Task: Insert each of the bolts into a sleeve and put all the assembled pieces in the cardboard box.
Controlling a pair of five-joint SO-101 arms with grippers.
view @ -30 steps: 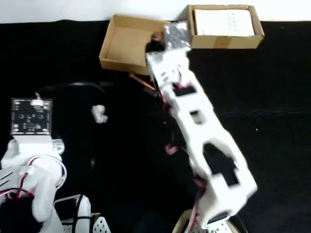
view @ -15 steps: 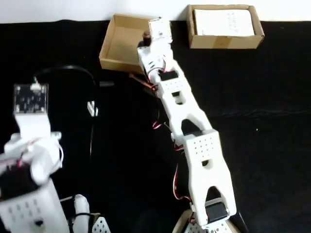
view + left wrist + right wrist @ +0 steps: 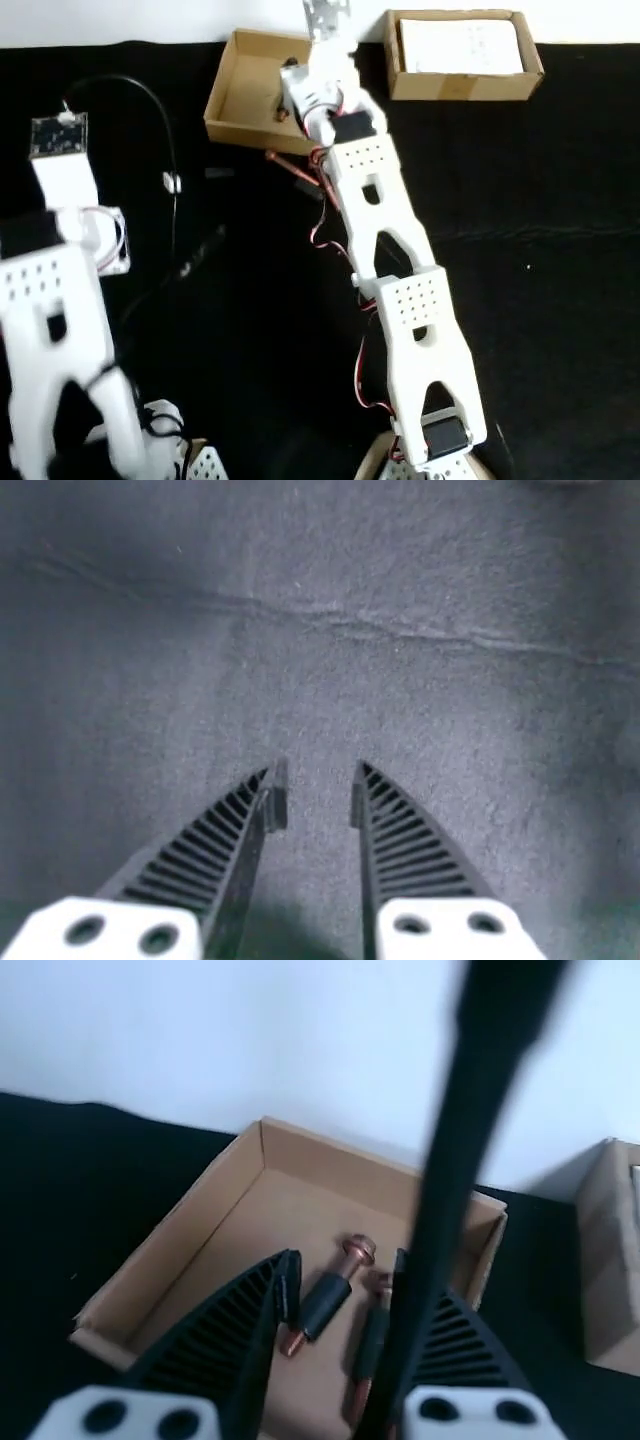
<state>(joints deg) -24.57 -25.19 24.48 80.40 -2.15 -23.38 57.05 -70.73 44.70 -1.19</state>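
Observation:
In the right wrist view my right gripper hangs open over the cardboard box. Two assembled pieces lie on the box floor. Each is a copper bolt in a black sleeve. One piece shows in the gap between the fingers and the other lies beside it. A black cable crosses in front. In the high view the right arm stretches from the near edge to the box. My left gripper is open, with bare black cloth between its fingers.
A second cardboard box holding white paper stands at the back right. A thin reddish-brown thing lies just in front of the task box. The left arm stands at the near left, trailing a black cable.
The right arm has swung left and stretched out, bringing its wrist over the cardboard box. The left arm has unfolded and lowered its gripper, and its cable has moved with it.

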